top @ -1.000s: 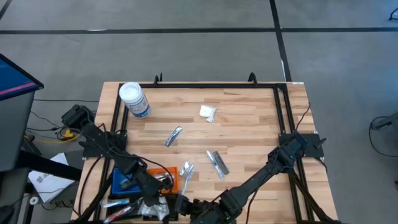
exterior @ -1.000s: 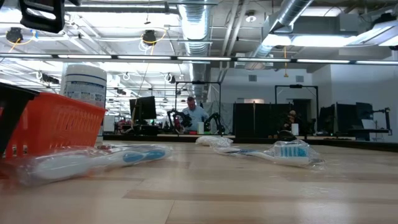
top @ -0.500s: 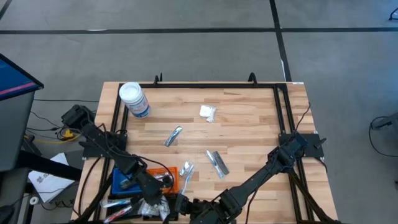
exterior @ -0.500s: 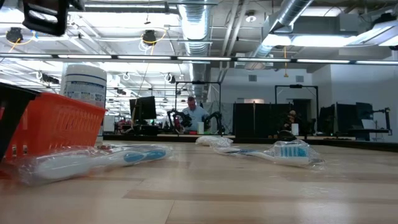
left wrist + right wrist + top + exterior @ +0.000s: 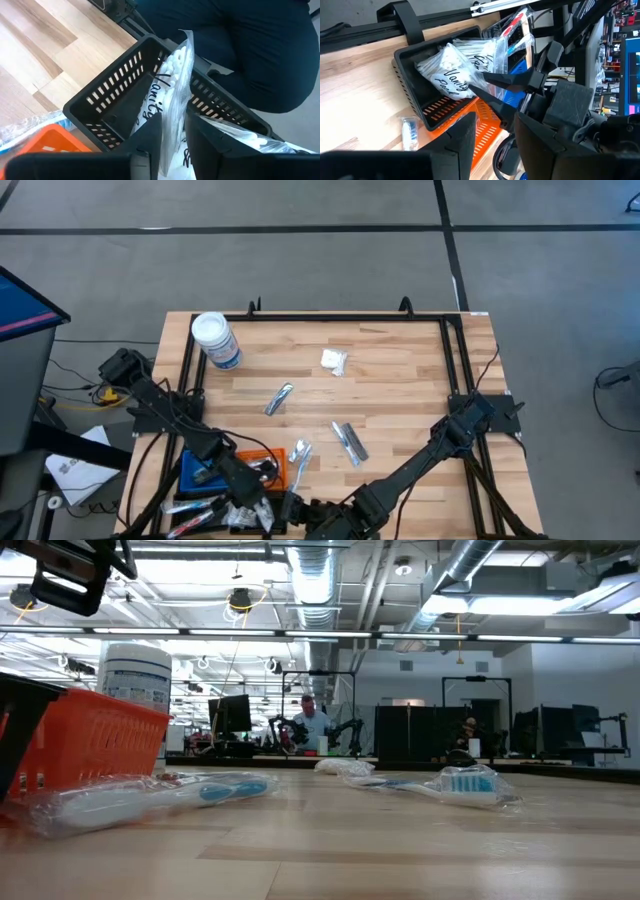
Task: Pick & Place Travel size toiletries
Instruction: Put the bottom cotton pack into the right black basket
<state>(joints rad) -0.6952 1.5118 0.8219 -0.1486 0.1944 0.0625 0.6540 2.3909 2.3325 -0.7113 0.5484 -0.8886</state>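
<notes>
**Q:** What occupies the near edge of the surface (image 5: pixel 400 380)?

**A:** The black tray (image 5: pixel 107 92), with the orange tray (image 5: pixel 55 142) and the blue tray (image 5: pixel 197 470) just beyond it. The left gripper (image 5: pixel 174 122) is at the black tray, against a clear packet (image 5: pixel 176 75) of white swabs that stands upright in it. Whether its jaws clamp the packet cannot be told. A second such packet (image 5: pixel 442 75) lies beside the first in the same tray.

**Q:** And the other arm?

**A:** The right gripper (image 5: pixel 495 145) waits just beside the trays at the near edge. Its jaws are parted, with nothing between them.

**Q:** Which toiletries lie on the bare wood?

**A:** Nearest is a wrapped toothbrush (image 5: pixel 150 797), just beside the orange tray. Close by are two silvery wrapped sticks (image 5: pixel 349 442). Farther out a slim tube (image 5: pixel 279 398) lies alone. Beyond it is a white packet (image 5: pixel 334 361). At the far left corner stands the white-lidded jar (image 5: pixel 215 340).
</notes>
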